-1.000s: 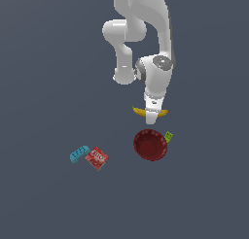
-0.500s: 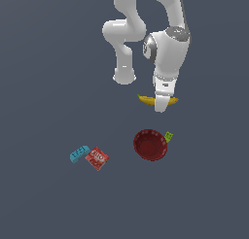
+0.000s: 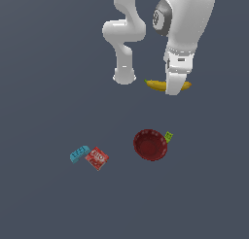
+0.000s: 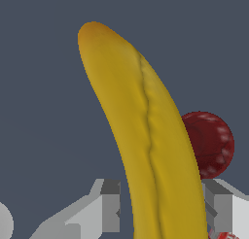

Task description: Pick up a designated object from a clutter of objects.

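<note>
**A Pretend Place Made by a Computer**

This is not a real room. It is a made-up place inside a computer. The ground (image 3: 44,63) is one flat gray-blue color all over, with no marks, no walls and no edges. Everything looks smooth and painted, like in a video game. A shiny white robot arm (image 3: 126,34) stands on the flat ground. A few small things lie around on it: a dark red bowl (image 3: 151,145), a little green block (image 3: 168,135), a blue toy brick (image 3: 79,154) and a red box (image 3: 97,158). They look like toys.
</note>
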You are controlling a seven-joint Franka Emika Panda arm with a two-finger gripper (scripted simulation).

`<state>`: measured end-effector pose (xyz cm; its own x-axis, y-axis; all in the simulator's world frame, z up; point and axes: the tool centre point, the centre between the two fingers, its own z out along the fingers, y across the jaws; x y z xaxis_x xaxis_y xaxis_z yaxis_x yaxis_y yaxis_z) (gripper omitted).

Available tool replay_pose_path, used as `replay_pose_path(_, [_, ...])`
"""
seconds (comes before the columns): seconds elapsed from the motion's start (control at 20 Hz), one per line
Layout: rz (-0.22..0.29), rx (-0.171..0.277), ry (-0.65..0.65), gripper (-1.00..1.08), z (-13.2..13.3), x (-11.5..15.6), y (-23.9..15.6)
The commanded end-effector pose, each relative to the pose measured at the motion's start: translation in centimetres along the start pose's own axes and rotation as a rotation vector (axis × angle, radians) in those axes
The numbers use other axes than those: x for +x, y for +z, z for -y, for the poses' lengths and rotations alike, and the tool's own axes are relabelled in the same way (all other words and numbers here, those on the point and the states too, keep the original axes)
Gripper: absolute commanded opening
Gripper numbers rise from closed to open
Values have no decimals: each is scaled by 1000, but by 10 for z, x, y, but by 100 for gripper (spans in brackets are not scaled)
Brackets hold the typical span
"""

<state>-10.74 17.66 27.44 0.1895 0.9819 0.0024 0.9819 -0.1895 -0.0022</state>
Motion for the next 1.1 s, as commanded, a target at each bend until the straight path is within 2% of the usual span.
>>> replay_pose_path(0.0, [-1,-1,0,-100,1,6,-25])
replay_pose_path(0.55, [2,-2,3,-100,0,31,-123])
replay_pose_path(1.05, [3,-2,4,-100,-3,43,-169])
